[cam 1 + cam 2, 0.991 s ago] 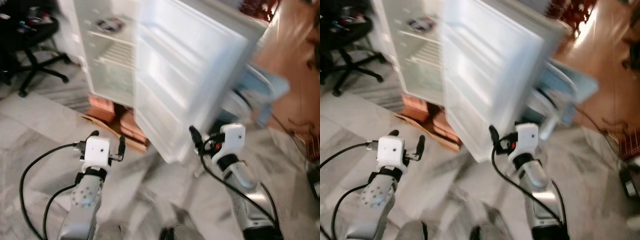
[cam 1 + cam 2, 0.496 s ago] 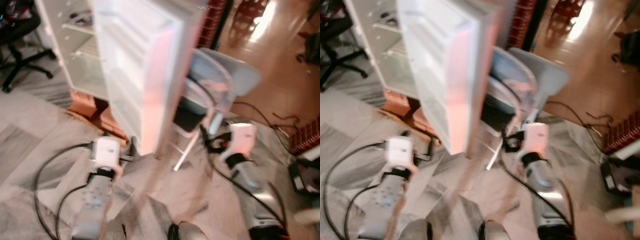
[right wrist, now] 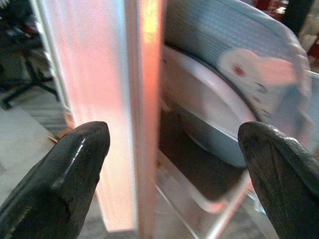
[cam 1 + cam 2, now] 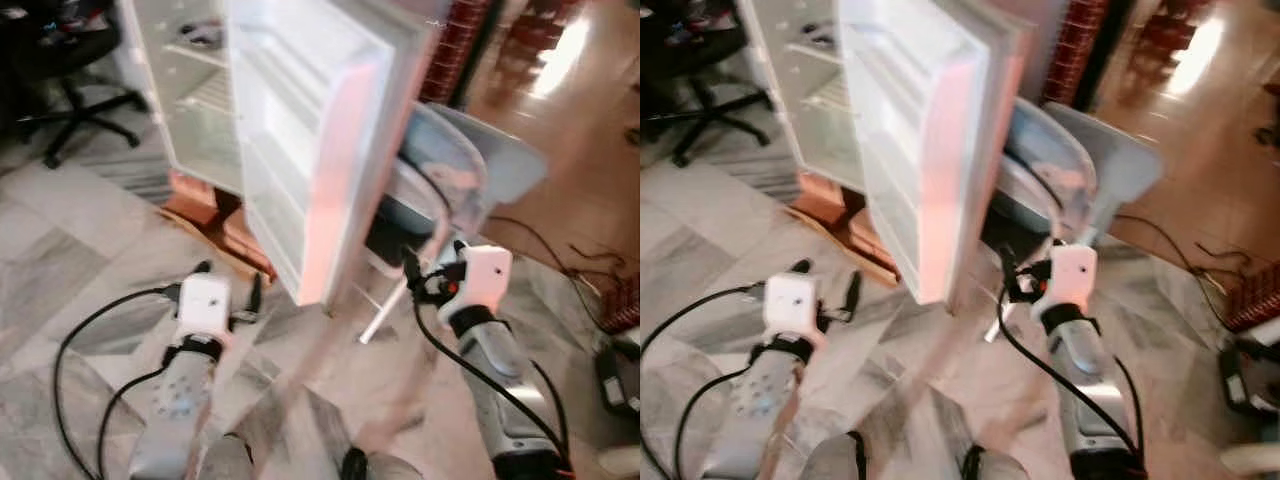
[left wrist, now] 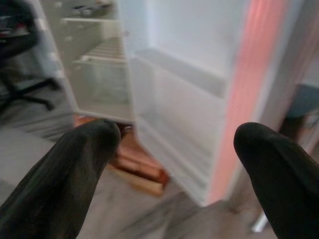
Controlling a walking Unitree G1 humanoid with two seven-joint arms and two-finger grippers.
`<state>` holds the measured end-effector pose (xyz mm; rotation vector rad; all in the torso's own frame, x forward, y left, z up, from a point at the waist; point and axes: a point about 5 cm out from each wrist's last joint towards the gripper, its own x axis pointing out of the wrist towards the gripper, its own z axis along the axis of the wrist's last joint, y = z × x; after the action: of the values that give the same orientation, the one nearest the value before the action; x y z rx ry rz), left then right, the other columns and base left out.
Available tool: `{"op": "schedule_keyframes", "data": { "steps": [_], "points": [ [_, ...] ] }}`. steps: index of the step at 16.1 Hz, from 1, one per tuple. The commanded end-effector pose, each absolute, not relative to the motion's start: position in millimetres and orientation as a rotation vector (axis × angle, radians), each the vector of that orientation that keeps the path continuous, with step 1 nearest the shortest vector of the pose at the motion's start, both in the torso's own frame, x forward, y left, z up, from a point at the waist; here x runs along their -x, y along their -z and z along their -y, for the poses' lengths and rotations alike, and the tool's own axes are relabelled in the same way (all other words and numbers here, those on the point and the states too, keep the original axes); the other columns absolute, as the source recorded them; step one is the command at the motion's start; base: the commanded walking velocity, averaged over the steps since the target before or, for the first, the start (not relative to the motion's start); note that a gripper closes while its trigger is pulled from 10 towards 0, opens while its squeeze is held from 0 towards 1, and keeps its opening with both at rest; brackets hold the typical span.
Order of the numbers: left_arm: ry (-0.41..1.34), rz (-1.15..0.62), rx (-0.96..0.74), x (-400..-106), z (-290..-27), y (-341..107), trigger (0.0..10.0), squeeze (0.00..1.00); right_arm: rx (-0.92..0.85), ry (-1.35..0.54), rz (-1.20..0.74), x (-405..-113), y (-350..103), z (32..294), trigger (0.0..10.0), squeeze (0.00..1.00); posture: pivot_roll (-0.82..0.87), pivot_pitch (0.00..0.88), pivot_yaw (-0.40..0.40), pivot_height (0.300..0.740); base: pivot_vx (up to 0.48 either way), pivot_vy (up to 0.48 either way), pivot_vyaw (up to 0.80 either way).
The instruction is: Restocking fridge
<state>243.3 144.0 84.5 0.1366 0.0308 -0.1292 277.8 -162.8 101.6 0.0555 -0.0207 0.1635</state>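
The white fridge [image 4: 190, 110] stands open at the upper left, its shelves nearly bare apart from a small dark item on the top shelf. Its door [image 4: 310, 140] swings out toward me, edge-on, with bare door racks and a pink glare along its rim. My left gripper [image 4: 230, 280] hovers low over the floor in front of the door, open and holding nothing; the left wrist view looks between the fingers [image 5: 75, 164] into the fridge. My right gripper [image 4: 420, 280] is open beside the door's outer edge [image 3: 144, 99], holding nothing.
A pale blue folding chair [image 4: 470, 165] with a cartoon print stands right behind the door. Bricks and a board [image 4: 215, 215] prop up the fridge. A black office chair [image 4: 60, 70] is at the far left. Cables [image 4: 560, 240] trail on the floor at right.
The whole picture has swung: the camera turned right and the door went from face-on to edge-on. Both grippers stay open and held low in much the same pose.
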Motion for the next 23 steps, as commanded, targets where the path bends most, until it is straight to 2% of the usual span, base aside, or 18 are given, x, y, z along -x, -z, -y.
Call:
{"op": "schedule_keyframes", "data": {
  "steps": [1, 10, 15, 17, 20, 23],
  "points": [
    [0.150, -0.014, -0.130, -244.0, -138.0, -87.5, 10.0, 0.00, -0.048, -0.131, 0.025, -276.6, -102.3, 169.9, 10.0, 0.00, 0.16, 0.141, -0.079, 0.740, 0.326, 0.000, 0.00],
    [0.160, -0.022, -0.135, -243.7, -137.2, -86.4, 10.0, 0.00, -0.054, -0.127, 0.013, -269.0, -96.7, 166.4, 10.0, 0.00, 0.15, 0.140, -0.076, 0.740, 0.346, 0.000, 0.00],
    [0.151, -0.032, -0.135, -238.6, -142.0, -84.8, 10.0, 0.00, -0.048, -0.125, 0.009, -267.6, -95.1, 167.3, 10.0, 0.00, 0.15, 0.142, -0.073, 0.740, 0.000, 0.000, 0.00],
    [0.108, -0.051, -0.155, -231.7, -153.1, -82.1, 10.0, 0.00, -0.059, -0.157, 0.004, -268.6, -94.2, 167.4, 10.0, 0.00, 0.16, 0.145, -0.069, 0.740, 0.000, 0.000, 0.00],
    [-0.031, -0.167, -0.168, -207.7, -182.2, -60.7, 10.0, 0.00, -0.152, -0.322, 0.014, -285.9, -105.5, 146.5, 10.0, 0.00, 0.18, 0.152, -0.068, 0.740, 0.000, 0.000, 0.00],
    [-0.055, -0.197, -0.155, -204.9, -185.7, -58.4, 10.0, 0.00, -0.195, -0.373, 0.048, -310.0, -119.5, 133.0, 10.0, 0.00, 0.20, 0.156, -0.075, 0.740, 0.000, 0.000, 0.00]
  ]
}}
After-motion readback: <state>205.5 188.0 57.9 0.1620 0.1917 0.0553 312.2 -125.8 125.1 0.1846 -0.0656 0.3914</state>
